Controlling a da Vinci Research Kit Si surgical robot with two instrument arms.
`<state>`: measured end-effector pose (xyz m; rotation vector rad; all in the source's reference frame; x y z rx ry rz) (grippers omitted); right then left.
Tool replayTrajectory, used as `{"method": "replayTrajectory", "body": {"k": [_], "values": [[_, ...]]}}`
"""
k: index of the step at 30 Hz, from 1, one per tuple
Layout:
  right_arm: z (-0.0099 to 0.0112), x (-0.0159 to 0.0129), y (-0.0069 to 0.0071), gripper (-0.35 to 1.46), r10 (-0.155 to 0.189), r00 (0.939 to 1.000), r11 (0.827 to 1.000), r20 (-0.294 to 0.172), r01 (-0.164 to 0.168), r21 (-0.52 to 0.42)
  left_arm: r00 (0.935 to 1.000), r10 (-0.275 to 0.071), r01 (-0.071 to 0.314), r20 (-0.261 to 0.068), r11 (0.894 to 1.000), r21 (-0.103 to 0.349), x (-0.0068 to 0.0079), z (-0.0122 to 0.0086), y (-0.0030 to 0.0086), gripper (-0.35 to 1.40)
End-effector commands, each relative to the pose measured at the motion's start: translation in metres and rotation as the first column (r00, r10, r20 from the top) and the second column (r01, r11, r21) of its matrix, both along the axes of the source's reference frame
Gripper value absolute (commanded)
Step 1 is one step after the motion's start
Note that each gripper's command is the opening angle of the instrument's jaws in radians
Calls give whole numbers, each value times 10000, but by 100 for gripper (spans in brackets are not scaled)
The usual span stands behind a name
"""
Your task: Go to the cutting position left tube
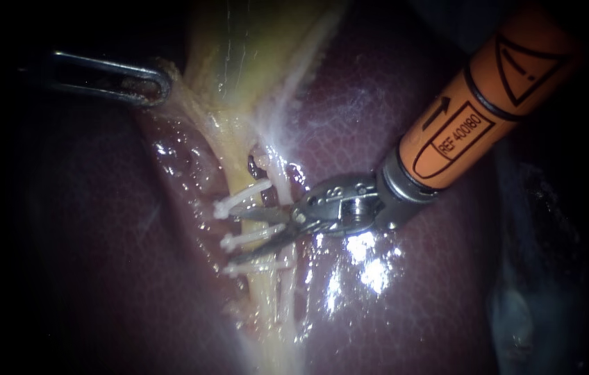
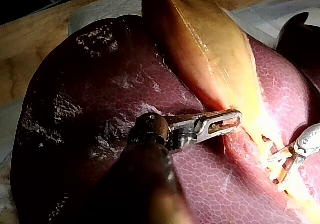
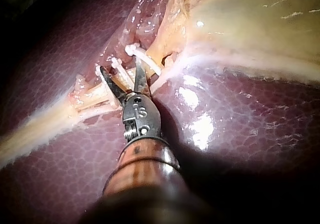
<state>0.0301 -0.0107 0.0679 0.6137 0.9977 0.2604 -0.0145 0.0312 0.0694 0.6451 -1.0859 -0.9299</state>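
Here the end effector of our right instrument (image 1: 233,235) is open, empty, with a clip (image 1: 247,239) between its blades; closing now, we may hit it.

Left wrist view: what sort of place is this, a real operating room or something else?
Probably a laboratory bench, not an operating room: the dark red liver with the pale yellow gallbladder lies outside any body, on a white cloth over a wooden tabletop.
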Motion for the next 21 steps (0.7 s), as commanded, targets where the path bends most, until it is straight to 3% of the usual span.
{"method": "replayTrajectory", "body": {"k": [1,6,14,21], "values": [[-1,0,-1,109,-9,10000,10000,-6,9,2,10000,2,-2,2,10000,-1,0,0,0,-35],[-12,5,-4,113,-20,10000,10000,-56,20,22,10000,4,-4,3,10000,-1,0,1,1,-35],[-57,8,-7,121,1,9995,9999,-328,5,170,10000,-7,7,-9,10000,-10,3,3,2,-35],[-94,-12,0,114,-96,9990,9993,-427,111,343,10000,-7,7,-9,10000,-10,3,3,2,-35]]}}
